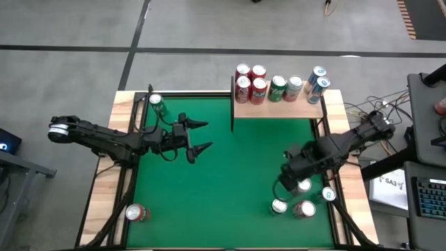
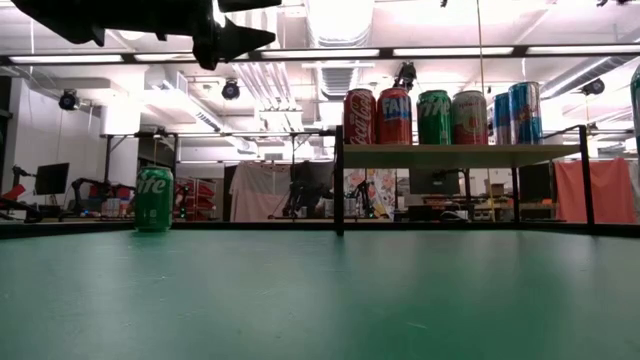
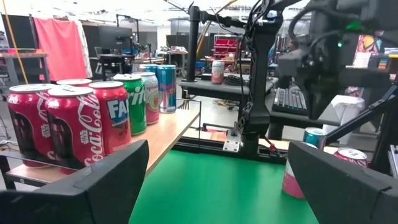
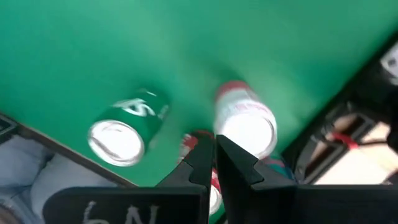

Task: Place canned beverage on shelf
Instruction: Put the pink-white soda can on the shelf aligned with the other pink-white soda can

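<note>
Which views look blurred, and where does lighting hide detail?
Right wrist view: the green can and red-and-white can are smeared by blur. Low view: bright ceiling lights leave the left tool a black silhouette. High view: evenly lit and sharp across the shelf.

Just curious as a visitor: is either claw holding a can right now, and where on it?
Neither. The left gripper hangs open and empty; the right gripper is shut on nothing above the cans.
</note>
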Motion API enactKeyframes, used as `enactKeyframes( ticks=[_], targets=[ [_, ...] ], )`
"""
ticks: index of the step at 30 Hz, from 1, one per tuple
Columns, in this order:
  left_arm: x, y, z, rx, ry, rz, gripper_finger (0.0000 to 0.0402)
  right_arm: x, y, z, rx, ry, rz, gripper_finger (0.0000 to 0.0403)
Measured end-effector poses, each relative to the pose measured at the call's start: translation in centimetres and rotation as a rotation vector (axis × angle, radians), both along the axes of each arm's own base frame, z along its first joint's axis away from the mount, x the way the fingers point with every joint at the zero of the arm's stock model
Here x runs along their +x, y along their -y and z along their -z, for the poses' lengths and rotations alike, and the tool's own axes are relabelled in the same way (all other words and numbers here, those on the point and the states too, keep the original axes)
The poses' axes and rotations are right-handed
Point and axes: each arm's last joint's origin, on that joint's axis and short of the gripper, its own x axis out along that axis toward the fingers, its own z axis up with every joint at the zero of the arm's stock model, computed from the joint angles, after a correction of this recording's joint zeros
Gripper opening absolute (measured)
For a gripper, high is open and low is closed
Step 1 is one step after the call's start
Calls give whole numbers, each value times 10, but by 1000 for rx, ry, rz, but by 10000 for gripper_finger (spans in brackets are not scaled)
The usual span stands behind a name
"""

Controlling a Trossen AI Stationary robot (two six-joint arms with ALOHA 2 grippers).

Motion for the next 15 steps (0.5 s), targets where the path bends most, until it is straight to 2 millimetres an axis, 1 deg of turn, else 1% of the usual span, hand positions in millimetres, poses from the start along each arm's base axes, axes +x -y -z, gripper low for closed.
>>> enactKeyframes(
  ticks=[6,9,11,15],
  targets=[
    [0,0,0,-15,5,1,368,-33,-3,19,-13,-64,108,12],
    [0,0,0,-19,7,2,368,-46,-3,28,-19,-81,154,12],
    [0,0,0,-19,8,2,368,-51,-3,33,-20,-82,150,13],
    [0,0,0,-19,8,1,368,-52,-2,39,-2,-50,162,26]
  ],
)
